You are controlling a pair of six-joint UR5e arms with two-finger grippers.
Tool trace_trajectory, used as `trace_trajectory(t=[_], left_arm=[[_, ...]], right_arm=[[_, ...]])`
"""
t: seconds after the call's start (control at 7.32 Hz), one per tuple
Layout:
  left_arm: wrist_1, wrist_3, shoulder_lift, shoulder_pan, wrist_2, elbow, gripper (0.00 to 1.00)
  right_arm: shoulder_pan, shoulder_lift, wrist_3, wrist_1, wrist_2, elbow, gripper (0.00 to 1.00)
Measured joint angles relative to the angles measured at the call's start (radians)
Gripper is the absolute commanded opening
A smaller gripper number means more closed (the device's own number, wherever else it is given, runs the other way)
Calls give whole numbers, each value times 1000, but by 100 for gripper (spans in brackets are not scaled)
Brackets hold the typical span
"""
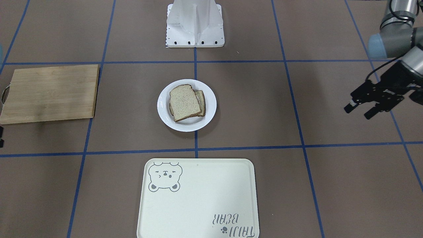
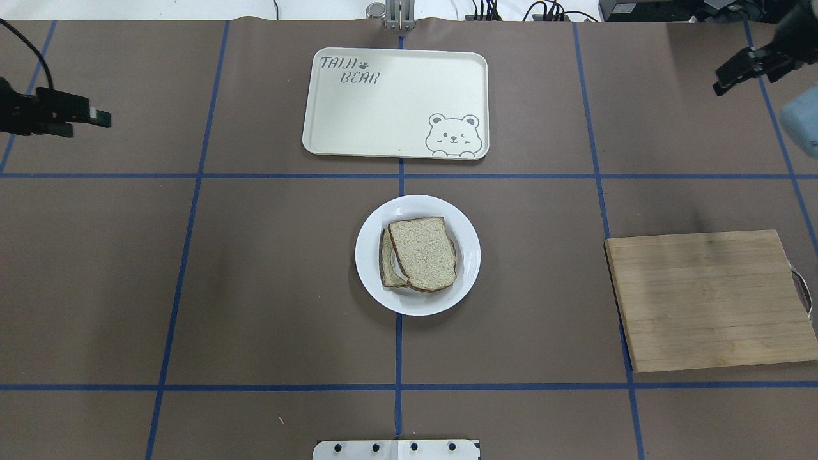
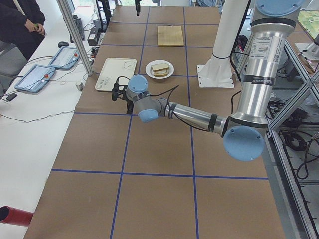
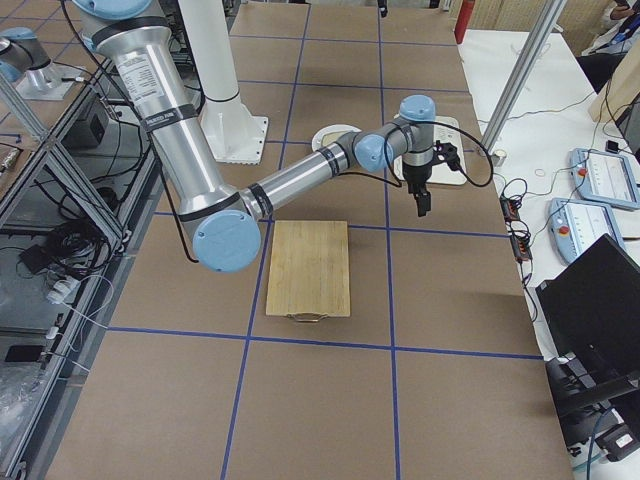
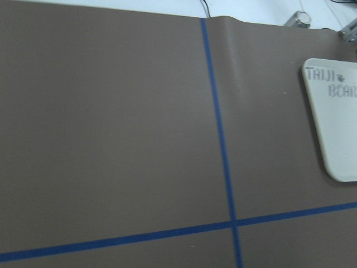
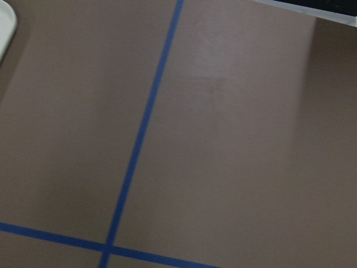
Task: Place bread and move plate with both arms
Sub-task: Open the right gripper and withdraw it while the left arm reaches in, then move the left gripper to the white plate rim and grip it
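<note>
The white plate [image 1: 163,106] [image 2: 470,255] sits at the table's middle. A plain bread slice [image 1: 184,102] [image 2: 422,252] lies flat on top of a second slice [image 2: 387,257] on the plate; most of the lower slice is hidden. My left gripper [image 1: 361,111] [image 2: 86,122] hovers open and empty far out at the robot's left, well away from the plate. My right gripper [image 2: 735,75] hangs open and empty at the far corner on the robot's right, beyond the cutting board. Both wrist views show mostly bare mat.
The cream bear tray [image 1: 198,198] [image 2: 383,115] lies beyond the plate on the operators' side, nothing on it. A wooden cutting board [image 1: 49,94] [image 2: 709,300] lies on the robot's right. The white robot base [image 1: 195,23] stands behind the plate. Blue tape lines cross the brown mat.
</note>
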Motion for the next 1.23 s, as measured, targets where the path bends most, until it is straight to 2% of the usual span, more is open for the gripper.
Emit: trace_trajectory(t=[0.27, 0.55, 0.68, 0.82, 1.09, 1.23], left_arm=[[-93, -273, -50, 220, 142, 1, 98], [-198, -466, -88, 414, 305, 5, 97], [-217, -534, -130, 500, 390, 12, 93], [-226, -567, -170, 572, 465, 35, 83], [-235, -584, -240, 628, 523, 107, 69], [-236, -584, -260, 635, 529, 133, 66]], right_arm=[[90, -116, -66, 1, 51, -9, 100], [124, -237, -111, 32, 35, 13, 100], [144, -278, -123, 42, 26, 20, 100], [162, -305, -129, 49, 20, 23, 100], [174, -321, -132, 51, 17, 24, 100], [175, -320, -131, 51, 17, 24, 100]])
